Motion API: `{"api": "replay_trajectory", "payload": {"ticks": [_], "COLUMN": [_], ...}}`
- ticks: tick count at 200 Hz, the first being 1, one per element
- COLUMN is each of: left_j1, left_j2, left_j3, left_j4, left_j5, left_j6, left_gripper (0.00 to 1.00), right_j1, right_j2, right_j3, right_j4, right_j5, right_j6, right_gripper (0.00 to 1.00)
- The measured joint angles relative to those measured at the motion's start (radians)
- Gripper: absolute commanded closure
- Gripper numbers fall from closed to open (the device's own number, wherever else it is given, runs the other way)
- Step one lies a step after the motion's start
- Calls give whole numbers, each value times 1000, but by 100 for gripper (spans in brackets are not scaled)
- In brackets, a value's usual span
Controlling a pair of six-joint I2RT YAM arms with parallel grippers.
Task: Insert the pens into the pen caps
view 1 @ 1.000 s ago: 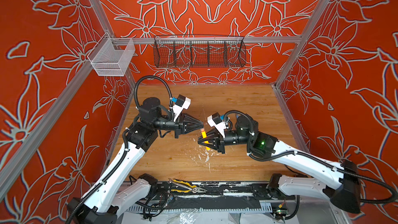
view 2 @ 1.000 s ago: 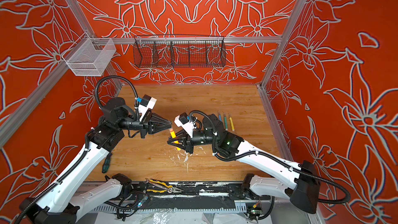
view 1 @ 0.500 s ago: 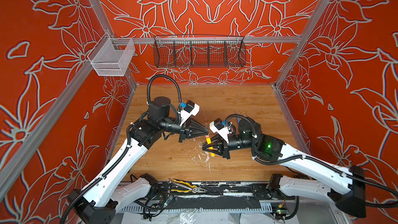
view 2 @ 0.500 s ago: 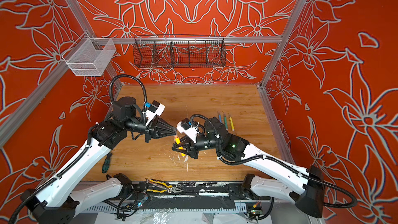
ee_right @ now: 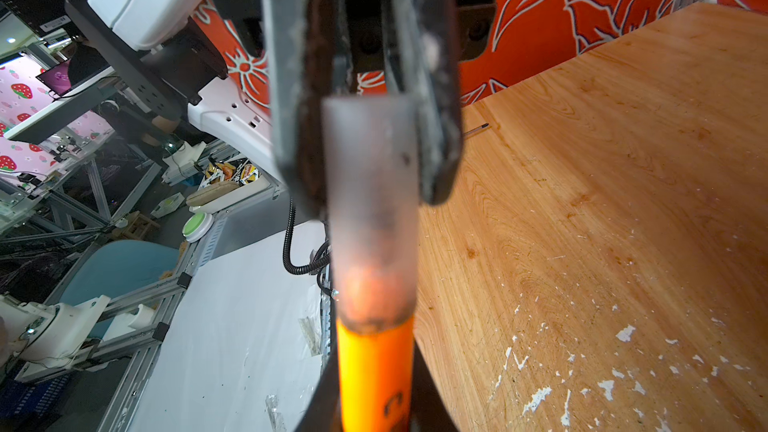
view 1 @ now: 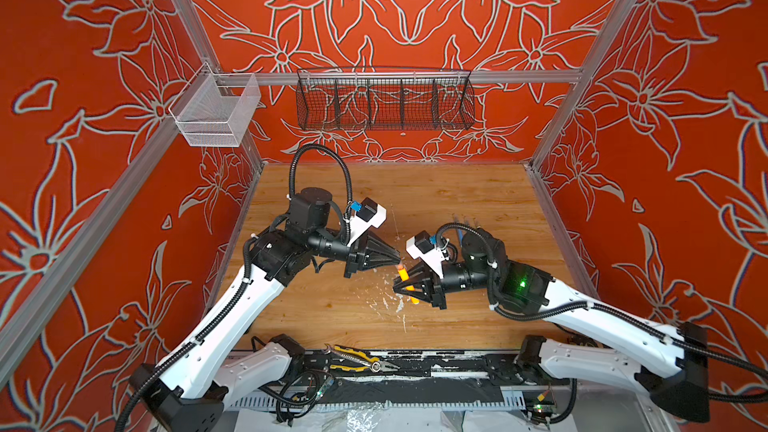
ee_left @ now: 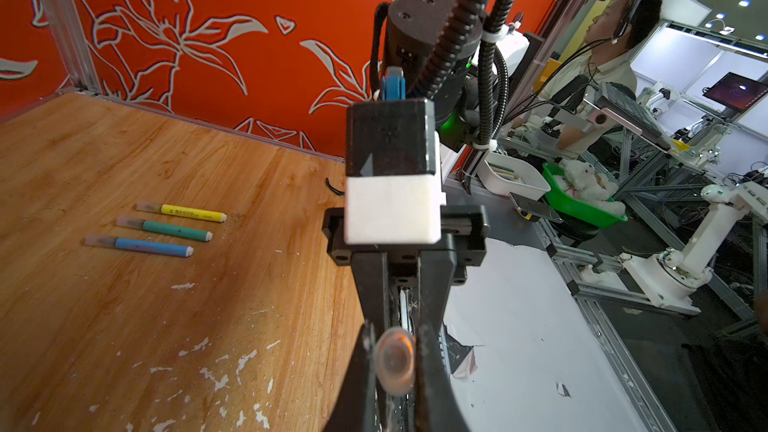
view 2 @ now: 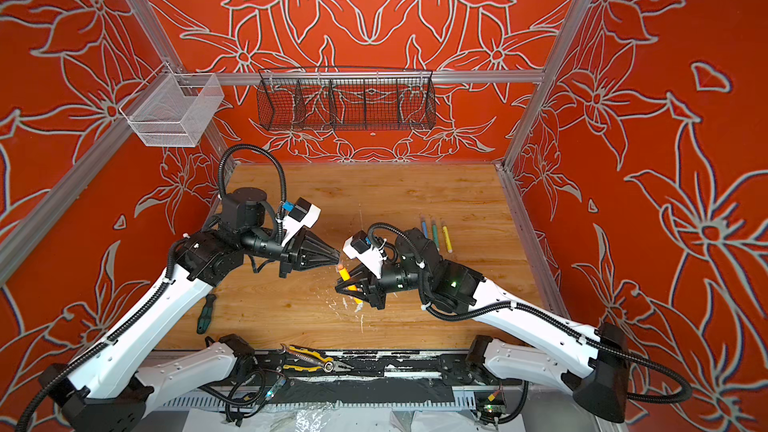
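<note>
**Counter** (view 1: 457, 201): wooden, with white flecks toward its front edge.

**Left hand** (view 1: 397, 261): closed on the clear cap, raised above the counter's middle.

**Right hand** (view 1: 405, 288): clamped on the orange pen's barrel and meeting the left hand tip to tip.

**Blue pen** (ee_left: 149, 246), **green pen** (ee_left: 174, 229), **yellow pen** (ee_left: 193, 213): lying flat in a row near the right edge, each with a frosted cap on.

**Orange pen** (ee_right: 374, 376): tilted, with its nib inside the cap.

**Clear cap** (ee_right: 370, 184): its mouth meets the orange barrel. Whether it is fully seated cannot be told.

**Handling note:** likely the final press. Keep both axes in line and push straight along the barrel without twisting. Let go of the cap only once it sits firm.
</note>
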Motion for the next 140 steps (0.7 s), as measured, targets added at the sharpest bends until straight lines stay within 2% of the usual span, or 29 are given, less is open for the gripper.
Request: {"api": "replay_trajectory", "payload": {"ticks": [140], "left_j1": [-24], "left_j2": [32], "left_j3": [13], "left_j4": [-104], "left_j5": [-11], "left_j6": [75], "left_gripper": [100], "right_j1": [2], "right_j2": [-8], "right_j3": [0], "right_j4": [-90], "right_j5": [-11], "right_j6": [-8], "right_gripper": [100]}}
